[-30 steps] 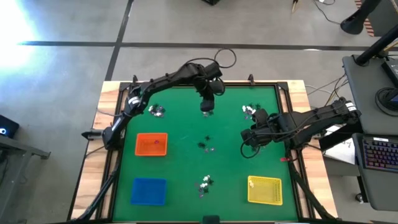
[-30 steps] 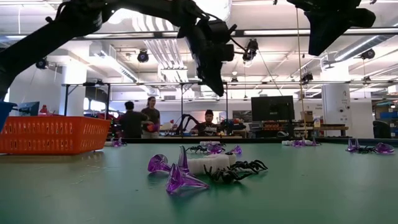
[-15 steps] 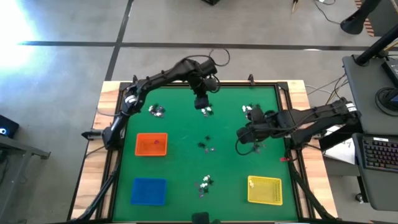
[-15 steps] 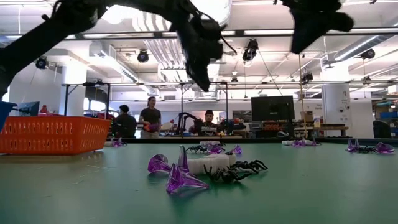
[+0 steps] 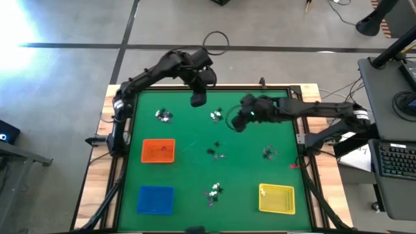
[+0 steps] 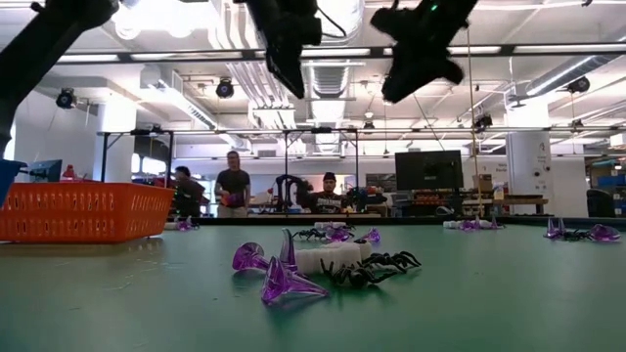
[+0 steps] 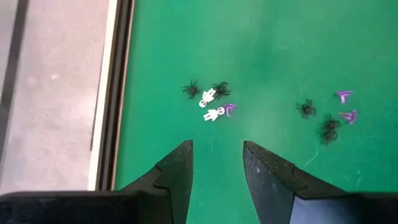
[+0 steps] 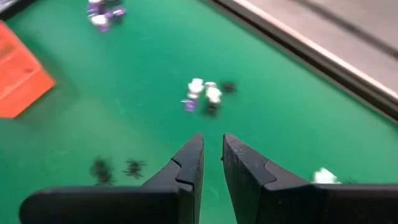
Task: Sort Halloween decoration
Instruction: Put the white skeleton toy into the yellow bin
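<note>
The Halloween decoration lies in small heaps of white, black and purple trinkets on the green mat: one heap [image 5: 217, 116] at the far middle, others [image 5: 164, 116], [image 5: 218, 153], [image 5: 268, 153], [image 5: 214, 190]. My left gripper [image 5: 198, 99] hangs open high over the mat's far side, left of the far-middle heap [image 7: 210, 102], with nothing between its fingers. My right gripper [image 5: 239, 122] hovers just right of that heap [image 8: 204, 94]. Its fingers stand a narrow gap apart [image 8: 211, 148] and nothing shows in the gap.
An orange tray [image 5: 158, 151] sits at the left, a blue tray [image 5: 155, 199] at the near left and a yellow tray [image 5: 276, 198] at the near right. A raised black frame [image 5: 195, 89] borders the mat. People stand in the room beyond the table.
My left gripper has risen from just above the far-middle heap and drawn back toward the far left corner. My right gripper has swung from the right side toward the table's middle and far edge, rolling as it went, and has uncovered the heap at the right.
</note>
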